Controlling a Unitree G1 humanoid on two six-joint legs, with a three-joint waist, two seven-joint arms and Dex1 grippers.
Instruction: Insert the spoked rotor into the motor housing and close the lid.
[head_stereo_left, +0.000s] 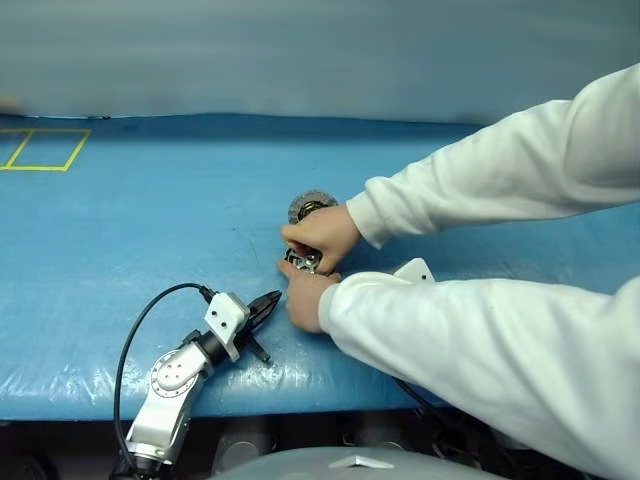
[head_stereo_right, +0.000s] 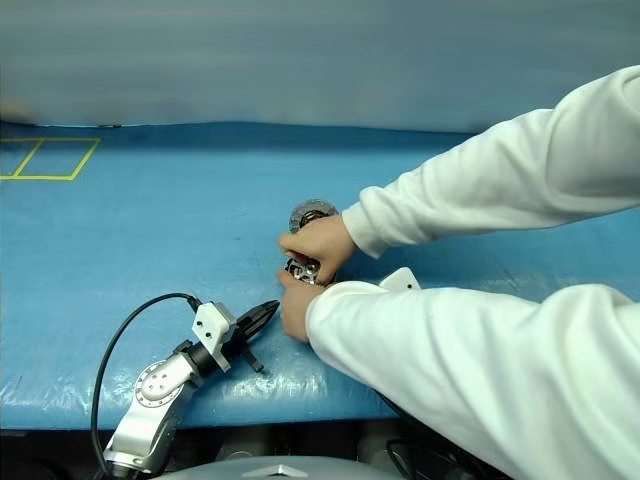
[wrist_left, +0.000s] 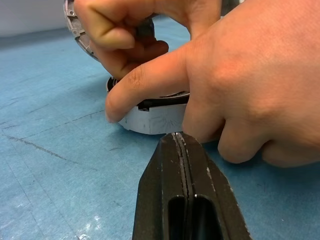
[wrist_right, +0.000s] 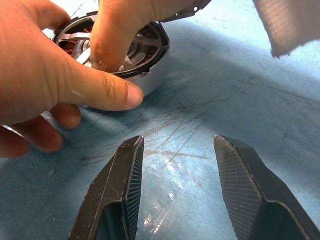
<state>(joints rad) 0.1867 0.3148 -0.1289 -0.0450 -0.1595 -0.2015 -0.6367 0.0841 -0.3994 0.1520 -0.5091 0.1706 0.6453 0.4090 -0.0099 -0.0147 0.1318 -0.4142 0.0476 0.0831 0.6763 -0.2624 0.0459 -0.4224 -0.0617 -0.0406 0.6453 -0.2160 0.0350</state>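
So a person's two hands were all over the small round silver metal motor housing (wrist_right: 150, 75) mid-desk, on the blue plastic-covered desk (head_stereo_left: 150, 230), one hand (head_stereo_left: 322, 232) pressing the dark metal spoked rotor (wrist_right: 142, 47) into it, the other hand (head_stereo_left: 303, 298) steadying it. The ribbed grey disc lid (head_stereo_left: 309, 206) sat just beyond. Left tool (head_stereo_left: 268, 305) was pressed together, near the closer hand; right tool (wrist_right: 175, 175) hung spread, holding nothing

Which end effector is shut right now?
The left end effector: its two black fingers are pressed flat together, just short of the person's hand. The right end effector stands open, empty.
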